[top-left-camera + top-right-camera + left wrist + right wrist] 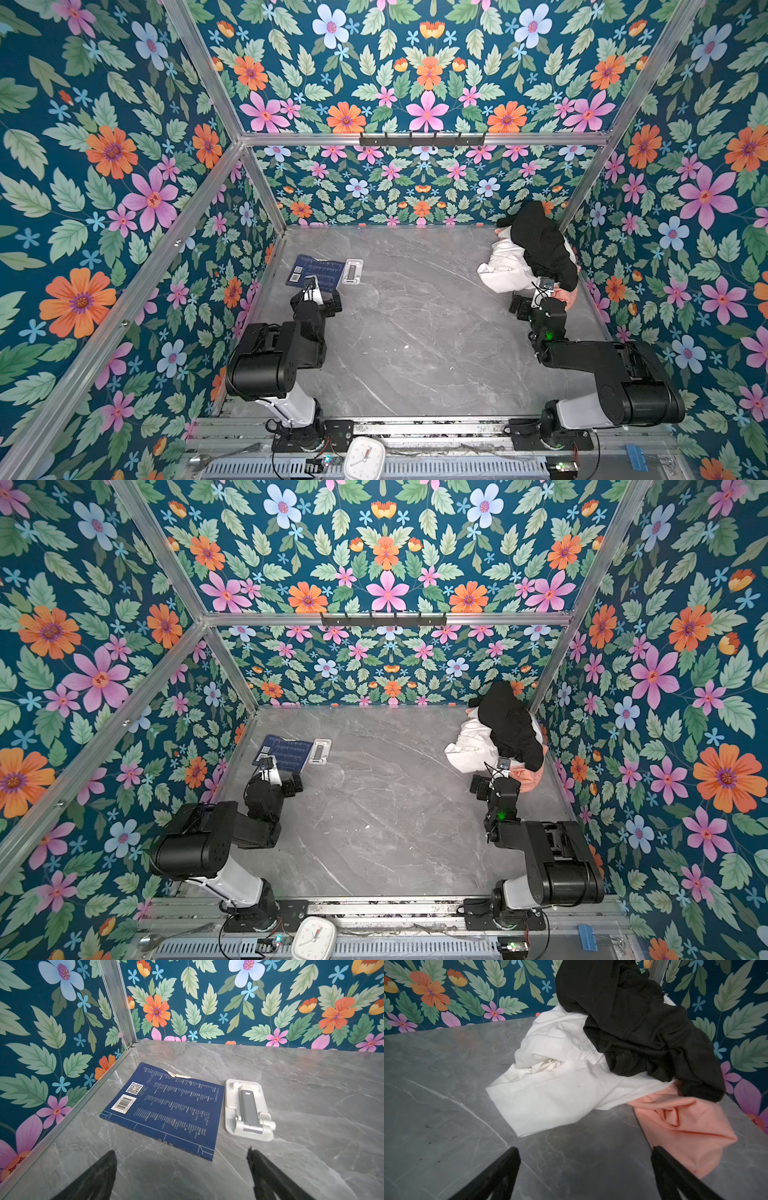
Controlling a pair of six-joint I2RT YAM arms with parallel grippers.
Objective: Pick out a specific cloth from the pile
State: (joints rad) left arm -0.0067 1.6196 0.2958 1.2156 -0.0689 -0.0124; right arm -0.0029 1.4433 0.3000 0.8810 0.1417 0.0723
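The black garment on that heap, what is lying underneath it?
The white cloth lies under it, spreading out onto the table, and a salmon-orange garment pokes out below its near end. How far either runs beneath the black garment is covered.

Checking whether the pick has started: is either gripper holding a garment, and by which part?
Nothing is held. The right gripper hangs open just short of the white cloth; the left gripper is open by the blue booklet.
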